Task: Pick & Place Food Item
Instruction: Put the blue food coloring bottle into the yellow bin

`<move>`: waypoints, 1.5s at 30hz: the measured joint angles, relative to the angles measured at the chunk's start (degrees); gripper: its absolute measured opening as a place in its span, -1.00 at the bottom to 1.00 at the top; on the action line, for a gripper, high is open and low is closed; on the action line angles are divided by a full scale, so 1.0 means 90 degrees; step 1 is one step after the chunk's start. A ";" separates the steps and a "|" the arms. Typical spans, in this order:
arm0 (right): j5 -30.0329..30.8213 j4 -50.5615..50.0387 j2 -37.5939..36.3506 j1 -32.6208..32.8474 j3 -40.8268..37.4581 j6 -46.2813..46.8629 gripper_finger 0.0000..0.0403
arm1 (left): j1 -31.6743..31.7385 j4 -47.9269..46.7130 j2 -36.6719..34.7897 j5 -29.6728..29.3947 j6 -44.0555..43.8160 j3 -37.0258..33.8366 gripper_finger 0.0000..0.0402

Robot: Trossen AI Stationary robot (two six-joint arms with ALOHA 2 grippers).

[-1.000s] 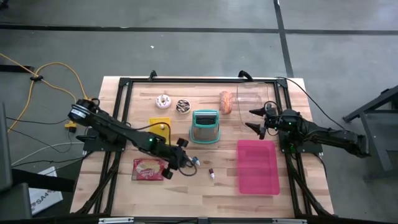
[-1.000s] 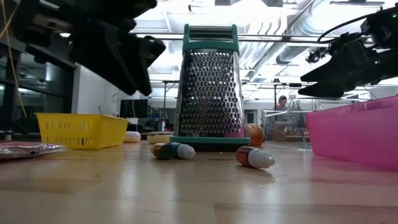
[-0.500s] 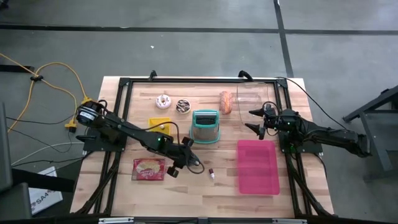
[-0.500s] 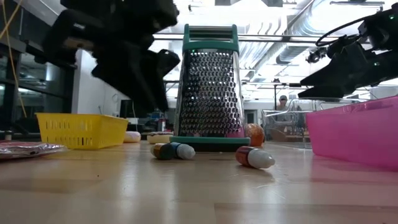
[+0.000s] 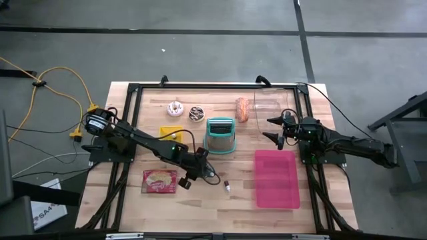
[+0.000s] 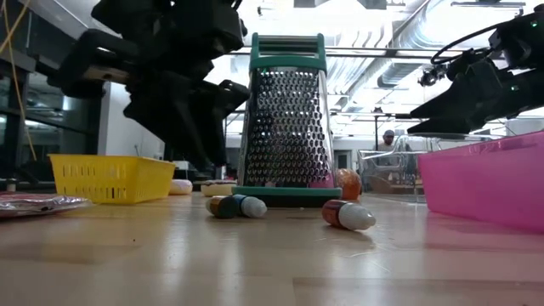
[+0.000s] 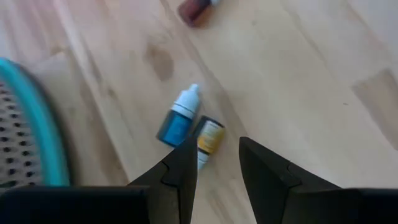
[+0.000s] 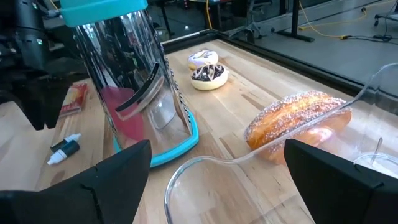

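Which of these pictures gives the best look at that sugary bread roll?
The right wrist view: the sugared roll sits right of centre, seen partly through a clear container's rim. The high view shows it small, behind the grater. The low view shows only a sliver beside the grater's base. The left wrist view misses it.

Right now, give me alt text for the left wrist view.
The left pincer hangs open over a wooden table, directly above a blue dropper bottle and a yellow one lying side by side; a teal-framed grater stands nearby.
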 joint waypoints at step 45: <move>-0.0001 0.0005 0.0062 0.0000 0.0002 0.0000 0.77 | 0.0068 -0.0690 0.0534 0.0621 0.0865 0.0993 -0.44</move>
